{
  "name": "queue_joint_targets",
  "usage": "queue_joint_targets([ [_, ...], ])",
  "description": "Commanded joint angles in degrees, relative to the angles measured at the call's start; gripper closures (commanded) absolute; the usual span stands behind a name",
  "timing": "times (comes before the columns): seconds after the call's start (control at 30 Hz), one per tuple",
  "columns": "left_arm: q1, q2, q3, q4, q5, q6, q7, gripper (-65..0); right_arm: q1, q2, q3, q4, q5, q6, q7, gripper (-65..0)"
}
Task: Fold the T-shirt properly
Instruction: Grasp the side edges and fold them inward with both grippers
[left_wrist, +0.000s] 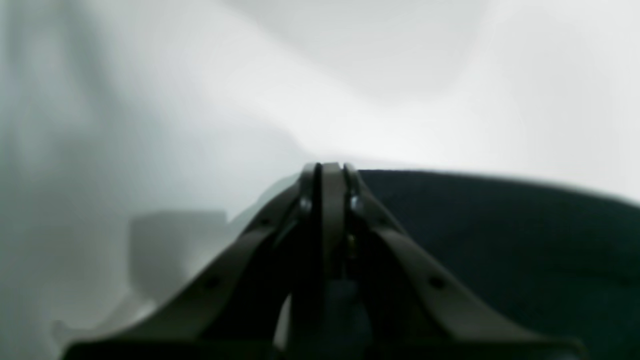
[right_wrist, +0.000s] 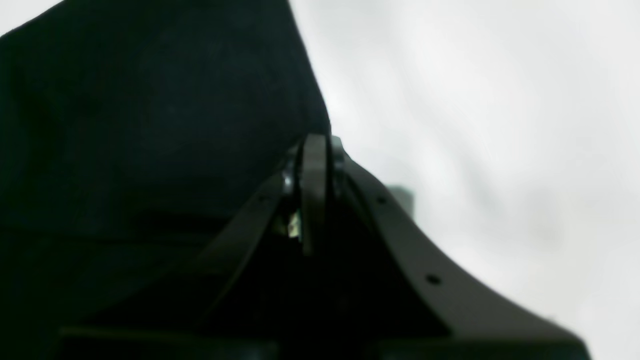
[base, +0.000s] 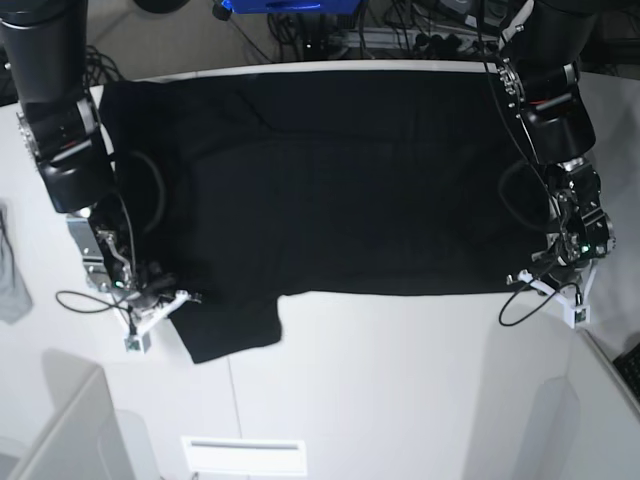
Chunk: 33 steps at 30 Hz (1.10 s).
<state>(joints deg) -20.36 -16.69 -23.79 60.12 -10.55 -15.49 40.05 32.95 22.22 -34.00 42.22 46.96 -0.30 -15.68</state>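
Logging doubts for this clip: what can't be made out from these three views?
- Whether the left gripper pinches the T-shirt: left wrist view is blurred; the base view is too small.
- Same for the right gripper: right wrist view is dark and blurred.
- Collar mark: not discernible in the base view.
- Grey cloth: cut off by the base view's edge.

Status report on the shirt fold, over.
Both grippers shut: left gripper and right gripper at the near edge of the T-shirt. T-shirt spread flat, unfolded. Nothing in the way.
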Motion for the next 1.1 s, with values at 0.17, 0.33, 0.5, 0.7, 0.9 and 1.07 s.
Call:
queue_joint_targets([
  [0.17,1.1,-0.9,-0.1,4.6,0.0,-0.5,-0.7,0.0,-1.8,2.7,3.1,10.6,-0.1,-5.2,1.0,0.0],
  [0.33,3.7,-0.9,-0.3,9.3,-3.7,-0.5,-0.7,0.0,-4.9,3.1,8.5,15.0,-0.2,-5.6,-0.6,0.0],
  [0.5,9.2,-1.1,-0.1,16.5,-11.1,-0.5,-0.7,0.0,-8.2,3.1,12.6,18.8,-0.2,-5.6,-3.2,0.0],
  [0.7,12.2,-1.1,-0.7,23.4,-15.3,-0.5,4.3,0.0,-12.2,3.1,16.1,23.3,-0.2,-5.6,-3.5,0.0],
  [0.9,16.8,-1.0,-0.8,31.4,-19.6,-0.4,4.7,0.0,-16.5,3.1,21.0,29.2,-0.3,-5.6,-6.3,0.0],
  [1.07,20.7,-1.0,-1.0,35.0,-21.8,-0.4,4.7,0.0,-20.7,3.1,24.9,34.4,-0.3,-5.7,-6.4,0.0],
])
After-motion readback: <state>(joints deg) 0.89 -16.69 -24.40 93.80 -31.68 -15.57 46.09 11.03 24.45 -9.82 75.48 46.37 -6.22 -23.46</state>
